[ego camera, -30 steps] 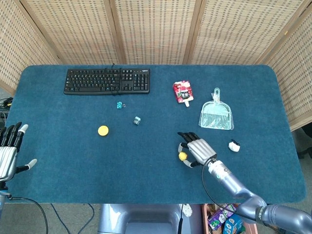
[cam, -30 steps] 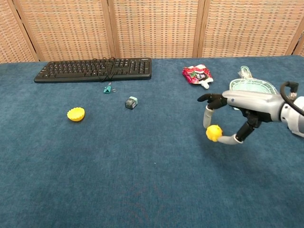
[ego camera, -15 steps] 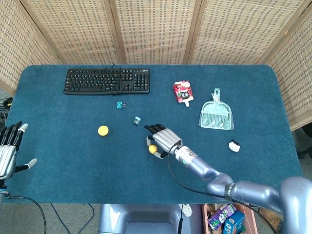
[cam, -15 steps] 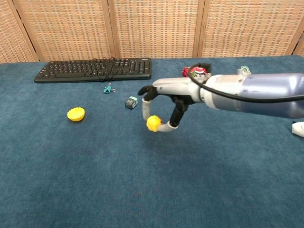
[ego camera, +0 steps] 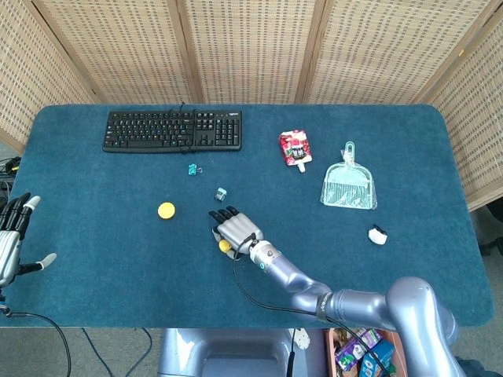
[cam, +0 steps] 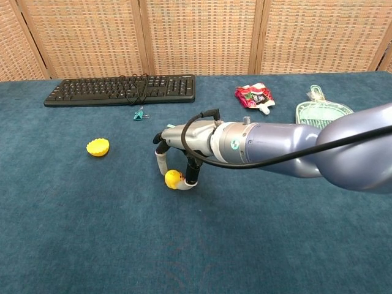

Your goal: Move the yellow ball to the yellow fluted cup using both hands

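My right hand (ego camera: 234, 231) (cam: 176, 154) pinches the yellow ball (ego camera: 225, 246) (cam: 173, 179) between thumb and a finger, low over the blue table just left of centre. The yellow fluted cup (ego camera: 166, 210) (cam: 97, 147) sits on the cloth to the left of the ball, a short way off. At the table's left edge my left hand (ego camera: 14, 239) is raised with its fingers spread and nothing in it; the chest view does not show it.
A black keyboard (ego camera: 172, 130) (cam: 120, 89) lies at the back left. A teal clip (ego camera: 192, 169) and a small grey block (ego camera: 221, 193) lie between keyboard and ball. A red pouch (ego camera: 295, 148), a clear dustpan (ego camera: 349, 184) and a small white object (ego camera: 378, 234) lie to the right.
My right arm has swept left across the table with the ball, from right of centre to near the cup, and dropped lower. The left hand has shifted slightly left.
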`<state>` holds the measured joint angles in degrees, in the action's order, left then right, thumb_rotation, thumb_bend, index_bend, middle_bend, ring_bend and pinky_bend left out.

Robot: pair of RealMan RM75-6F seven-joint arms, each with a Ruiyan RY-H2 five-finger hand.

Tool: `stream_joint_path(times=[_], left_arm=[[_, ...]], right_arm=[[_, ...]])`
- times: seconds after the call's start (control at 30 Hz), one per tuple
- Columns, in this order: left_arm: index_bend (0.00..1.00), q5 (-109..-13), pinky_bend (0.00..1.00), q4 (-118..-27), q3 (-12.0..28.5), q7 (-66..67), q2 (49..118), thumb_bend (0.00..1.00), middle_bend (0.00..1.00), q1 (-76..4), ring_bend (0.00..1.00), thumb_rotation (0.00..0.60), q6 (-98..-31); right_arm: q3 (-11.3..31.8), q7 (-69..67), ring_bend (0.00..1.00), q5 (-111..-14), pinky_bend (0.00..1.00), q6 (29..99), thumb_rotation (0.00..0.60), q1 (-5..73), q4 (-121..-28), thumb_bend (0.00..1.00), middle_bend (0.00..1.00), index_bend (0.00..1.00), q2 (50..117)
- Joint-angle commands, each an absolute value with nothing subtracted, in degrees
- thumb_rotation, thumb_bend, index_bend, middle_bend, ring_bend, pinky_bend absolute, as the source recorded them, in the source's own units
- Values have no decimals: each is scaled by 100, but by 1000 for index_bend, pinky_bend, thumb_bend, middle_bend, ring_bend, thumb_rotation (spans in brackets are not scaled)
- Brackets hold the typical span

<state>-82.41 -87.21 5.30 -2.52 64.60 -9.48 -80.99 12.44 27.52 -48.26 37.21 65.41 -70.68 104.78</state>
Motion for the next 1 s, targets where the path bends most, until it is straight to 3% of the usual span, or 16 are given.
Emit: stream_joint_path(times=[0.03,0.23,0.53,0.77,0.87,1.0], left_arm=[[0,-8248,0,-8719,527,-269,6451,0,0,-952,0,600,-8096],[0,-8244,0,-8703,517,-289,6446,0,0,-965,0,600,-8070],[0,-8273,0,-8632,518,-283,6512,0,0,-1009,0,600,-8053],[0,-8438,0,-8594,513,82,6632,0,0,-1208,0,600,-7929],[0,-8880,0,-8541,521,339,6653,0,0,-1570,0,600,-7757],[0,-9565,0,-8547,385,121,6506,0,0,-2083,0,600,-7357]], right_arm=[[1194,2837,0,-4695,0,3773,600,6585,-7095,140,0,267,10472],[1125,2996,0,-4577,0,4043,600,6558,-7459,134,0,247,10215],[732,2626,0,-5811,0,5372,600,5519,-9114,134,0,247,8360],[16,993,0,-7578,0,6827,600,4185,-8585,133,0,195,7435],[-312,292,0,-7869,0,7606,600,3393,-8179,103,0,143,7202],[-468,78,0,-7685,0,7884,600,2766,-8233,8,0,24,7052]])
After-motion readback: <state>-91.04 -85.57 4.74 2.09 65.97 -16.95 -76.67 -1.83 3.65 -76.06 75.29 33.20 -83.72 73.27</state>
